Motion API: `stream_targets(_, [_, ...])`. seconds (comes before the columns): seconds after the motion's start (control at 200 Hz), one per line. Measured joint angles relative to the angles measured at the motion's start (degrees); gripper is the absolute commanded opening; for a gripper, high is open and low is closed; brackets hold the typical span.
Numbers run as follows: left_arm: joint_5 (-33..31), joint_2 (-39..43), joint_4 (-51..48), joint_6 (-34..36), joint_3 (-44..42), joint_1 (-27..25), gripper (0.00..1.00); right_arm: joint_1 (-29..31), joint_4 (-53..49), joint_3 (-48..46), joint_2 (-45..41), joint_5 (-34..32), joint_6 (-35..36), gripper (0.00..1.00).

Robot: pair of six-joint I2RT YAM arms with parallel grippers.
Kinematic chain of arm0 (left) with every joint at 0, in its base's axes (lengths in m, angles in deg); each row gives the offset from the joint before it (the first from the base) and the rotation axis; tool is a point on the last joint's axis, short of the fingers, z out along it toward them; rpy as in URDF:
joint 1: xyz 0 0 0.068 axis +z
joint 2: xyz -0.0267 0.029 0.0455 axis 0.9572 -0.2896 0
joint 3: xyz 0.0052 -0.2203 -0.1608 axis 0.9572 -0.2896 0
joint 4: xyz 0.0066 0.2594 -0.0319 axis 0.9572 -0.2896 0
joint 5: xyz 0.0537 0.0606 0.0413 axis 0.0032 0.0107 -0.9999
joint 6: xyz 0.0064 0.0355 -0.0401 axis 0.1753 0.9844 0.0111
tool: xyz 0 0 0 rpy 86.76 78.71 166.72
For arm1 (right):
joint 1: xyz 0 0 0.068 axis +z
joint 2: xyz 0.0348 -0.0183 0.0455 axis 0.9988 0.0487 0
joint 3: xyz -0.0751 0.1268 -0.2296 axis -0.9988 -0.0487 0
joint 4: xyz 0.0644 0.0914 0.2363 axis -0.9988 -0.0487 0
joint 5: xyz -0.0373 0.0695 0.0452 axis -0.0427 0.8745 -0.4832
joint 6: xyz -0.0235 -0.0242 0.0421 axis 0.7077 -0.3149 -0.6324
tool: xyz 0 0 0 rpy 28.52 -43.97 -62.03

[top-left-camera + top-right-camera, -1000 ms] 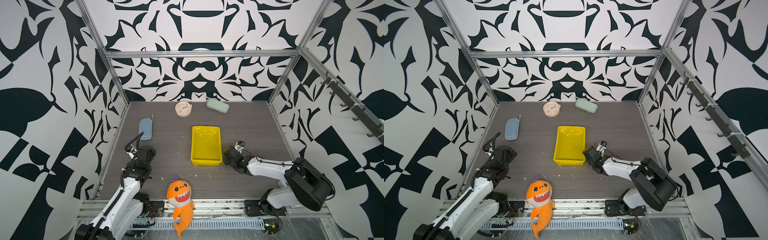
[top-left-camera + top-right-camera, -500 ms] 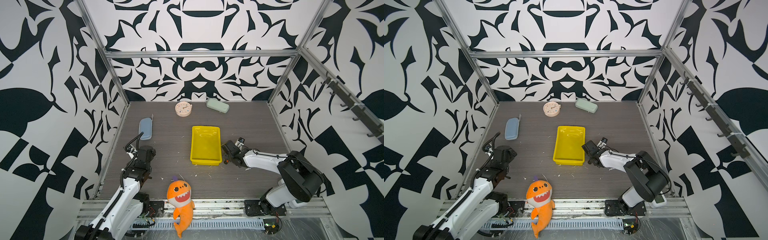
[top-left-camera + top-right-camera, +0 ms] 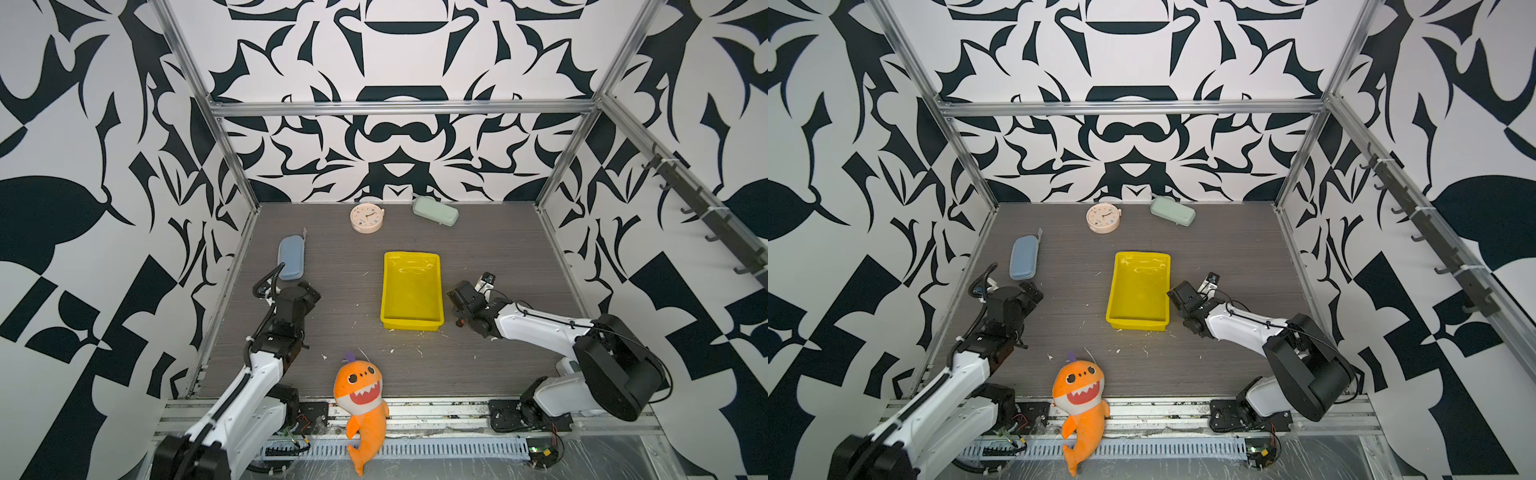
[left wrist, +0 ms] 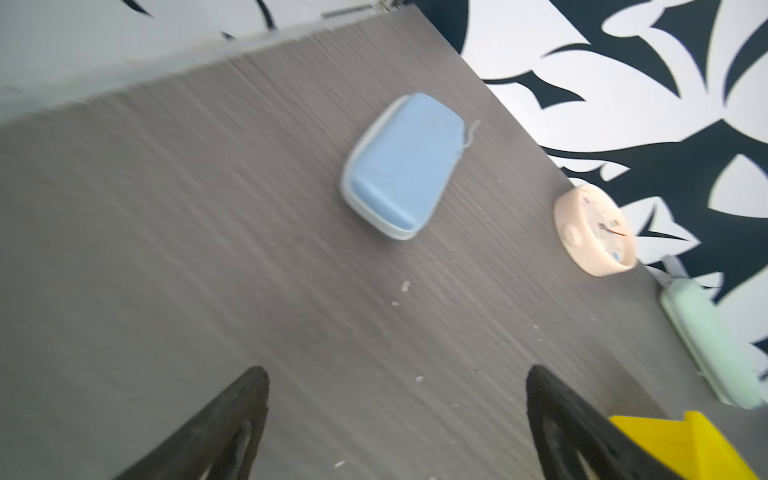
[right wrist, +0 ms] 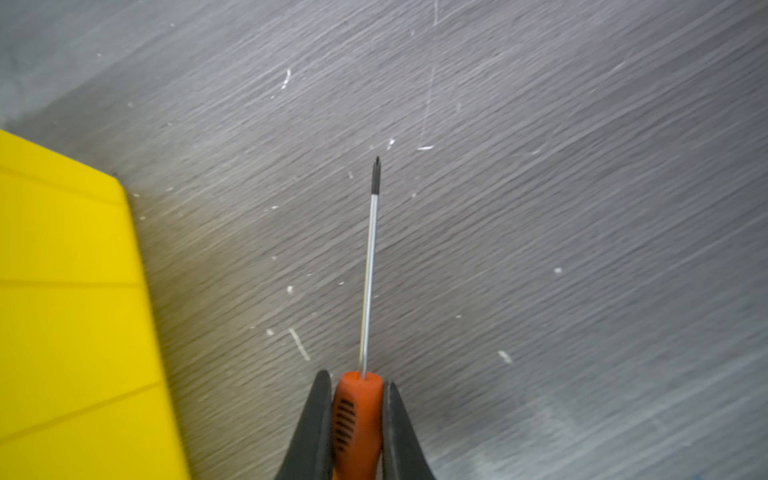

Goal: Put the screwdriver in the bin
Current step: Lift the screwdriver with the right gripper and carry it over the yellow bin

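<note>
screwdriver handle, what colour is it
Orange with black slots. The screwdriver shows best in the right wrist view, clamped in the right gripper.

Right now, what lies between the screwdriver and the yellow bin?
Only bare grey table with white flecks, seen in the right wrist view, separates the screwdriver from the bin.

No legible text, label, brand or number anywhere. On the clock (image 3: 366, 217) face, only coloured dots and hands (too small to read as numerals). On the screwdriver (image 5: 356, 411) handle, black ribbing, no lettering.
</note>
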Motion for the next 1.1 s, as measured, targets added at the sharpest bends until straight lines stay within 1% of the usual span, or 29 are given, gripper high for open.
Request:
stream_targets(0.115, [3.7, -11.3, 2.7, 0.5, 7.2, -0.9, 1.00, 0.6, -0.3, 0.0, -0.1, -2.3, 1.7, 0.14])
stream_targets(0.185, [5.7, -15.0, 6.1, 1.9, 10.4, -1.4, 1.00, 1.4, -1.0, 0.0, -0.4, -3.5, 2.7, 0.13])
stream_targets(0.24, [6.9, -16.6, 9.3, 2.8, 11.2, -1.7, 0.99, 2.1, -2.5, 0.2, -0.9, -4.2, 3.3, 0.13])
stream_targets(0.33, [8.1, -17.6, 13.6, 3.3, 10.2, -1.9, 1.00, 2.9, -5.7, 0.7, -2.6, -5.2, 3.7, 0.13])
stream_targets(0.375, [8.7, -17.8, 16.8, 3.4, 8.2, -1.9, 1.00, 3.2, -7.5, 0.9, -4.1, -5.5, 3.7, 0.13])
stream_targets(0.385, [8.7, -17.8, 17.5, 3.4, 7.7, -1.9, 1.00, 3.3, -7.9, 1.0, -4.5, -5.6, 3.7, 0.11])
stream_targets(0.455, [8.8, -17.7, 20.6, 2.5, 4.1, -1.6, 1.00, 3.6, -10.7, 1.5, -7.6, -5.7, 3.7, 0.09])
stream_targets(0.51, [8.9, -17.2, 20.5, 1.9, 2.3, -1.1, 1.00, 4.2, -12.4, 2.3, -10.5, -5.7, 4.2, 0.10])
stream_targets(0.58, [8.5, -15.4, 18.6, 1.1, 2.1, -0.6, 1.00, 4.8, -13.6, 3.9, -13.3, -6.2, 4.9, 0.09])
stream_targets(0.685, [7.6, -13.3, 18.6, 0.0, 2.8, -0.3, 1.00, 6.0, -14.4, 8.7, -13.4, -7.5, 5.8, 0.09])
stream_targets(0.76, [7.6, -14.0, 19.1, -1.3, 3.2, -0.3, 0.99, 7.5, -14.2, 13.6, -10.7, -9.1, 6.1, 0.10])
stream_targets(0.855, [9.1, -16.6, 19.1, -2.4, 3.9, -0.3, 1.00, 11.2, -12.3, 20.7, -4.4, -11.5, 6.2, 0.09])
stream_targets(0.97, [11.9, -19.3, 18.8, -2.7, 5.0, -0.3, 1.00, 16.3, -10.4, 30.5, 7.1, -12.9, 5.4, 0.09])
stream_targets(1.1, [13.5, -21.7, 18.8, -2.7, 6.5, -0.3, 0.99, 19.6, -11.0, 38.9, 19.1, -12.5, 2.5, 0.09])
